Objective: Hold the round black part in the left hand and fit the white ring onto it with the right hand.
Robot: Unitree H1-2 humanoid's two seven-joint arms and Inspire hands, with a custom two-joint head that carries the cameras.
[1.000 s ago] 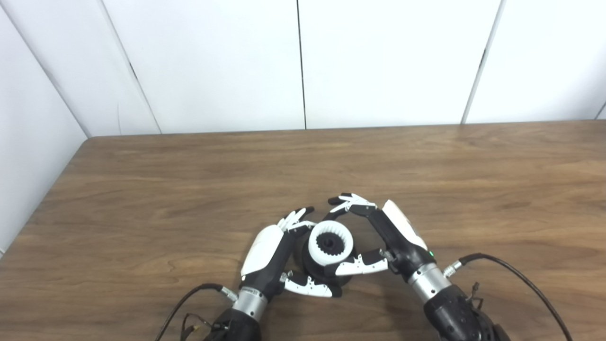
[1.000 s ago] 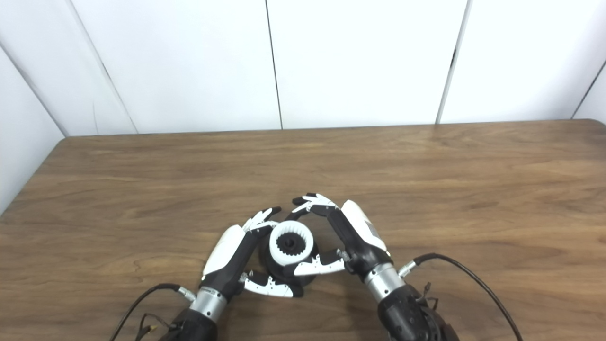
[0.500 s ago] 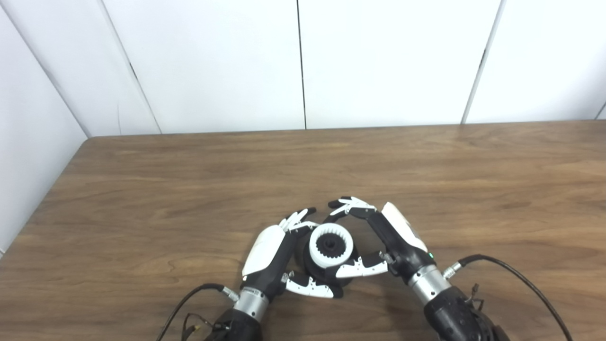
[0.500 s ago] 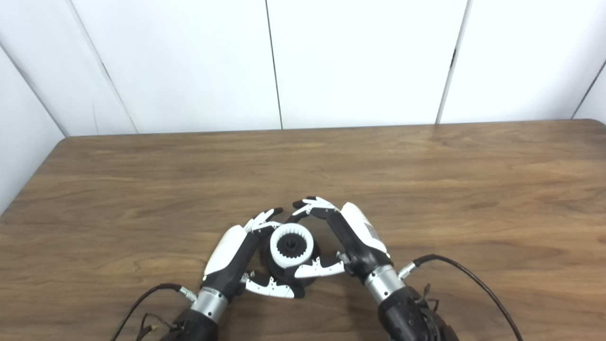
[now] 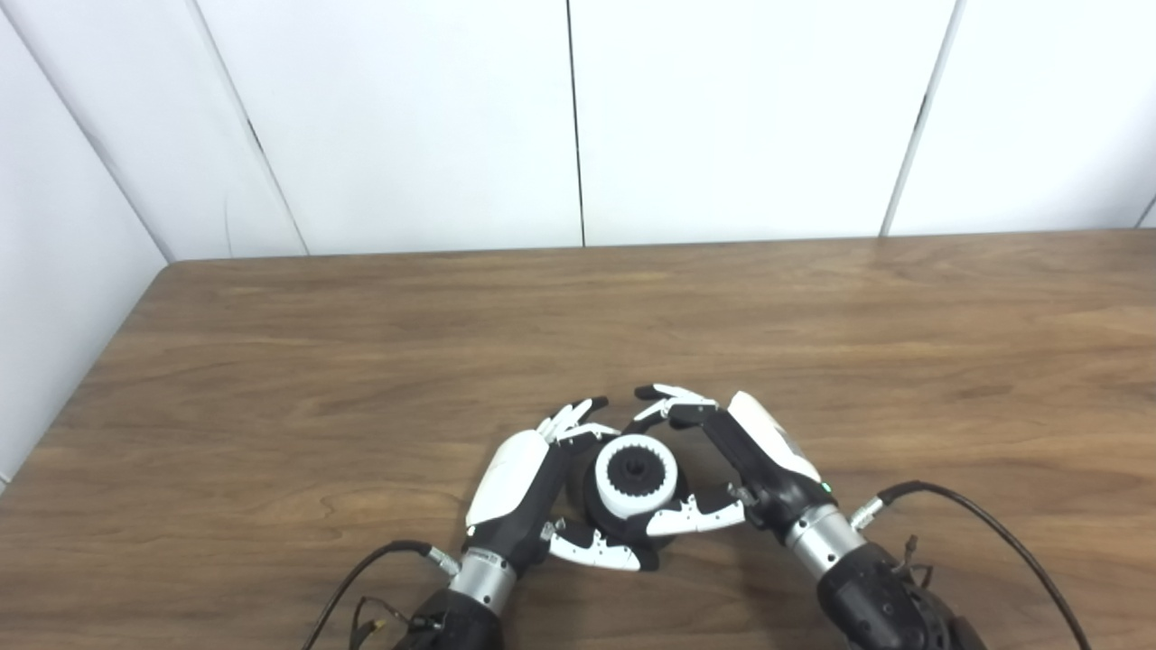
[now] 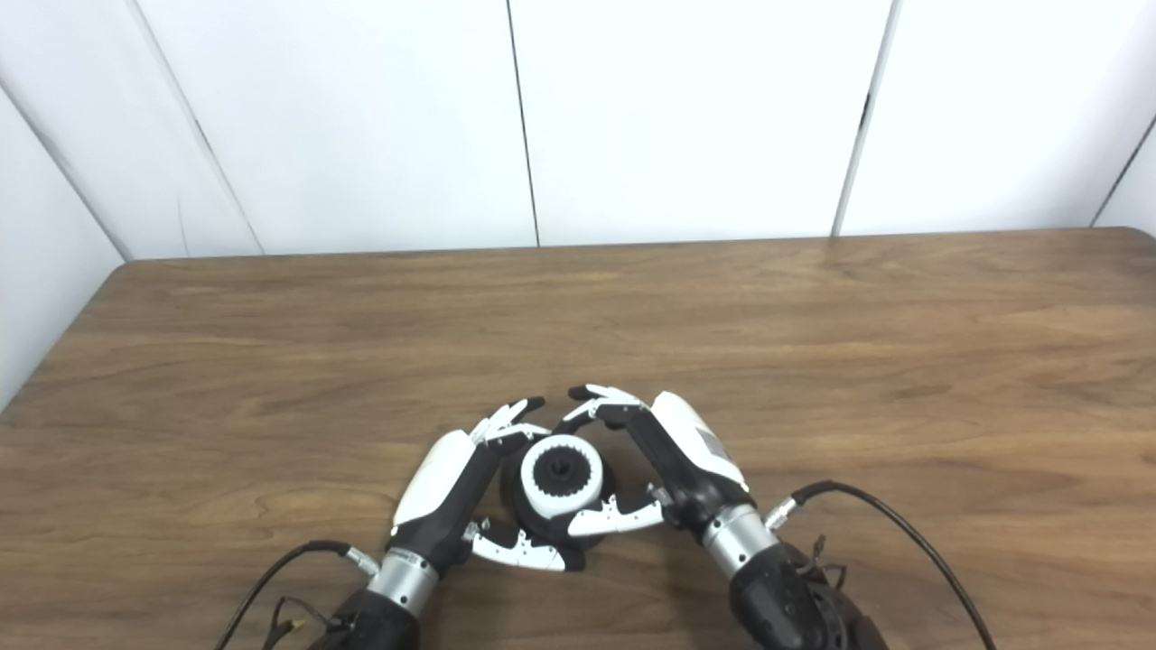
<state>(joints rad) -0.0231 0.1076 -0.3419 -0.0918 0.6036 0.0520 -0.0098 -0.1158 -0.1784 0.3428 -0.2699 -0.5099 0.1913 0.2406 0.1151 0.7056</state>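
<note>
The round black part [image 5: 635, 470] sits low on the wooden table [image 5: 361, 361], near its front edge. My left hand [image 5: 522, 487] is cupped around it, fingers behind and thumb in front. The white toothed ring [image 5: 609, 492] lies around the black part's hub, its top face up. My right hand [image 5: 754, 456] arches over from the right. Its fingertips [image 5: 664, 402] reach the ring's far side and its thumb [image 5: 691, 518] presses the ring's near edge. The black part's lower body is mostly hidden by both thumbs.
A black cable [image 5: 993, 533] loops off the right wrist and another cable [image 5: 361, 569] trails from the left wrist. White wall panels [image 5: 578, 117] stand behind the table's far edge. The table's left edge runs diagonally at the picture's left.
The white ring has sunk lower over the black part and looks smaller. My right hand has come down slightly.
</note>
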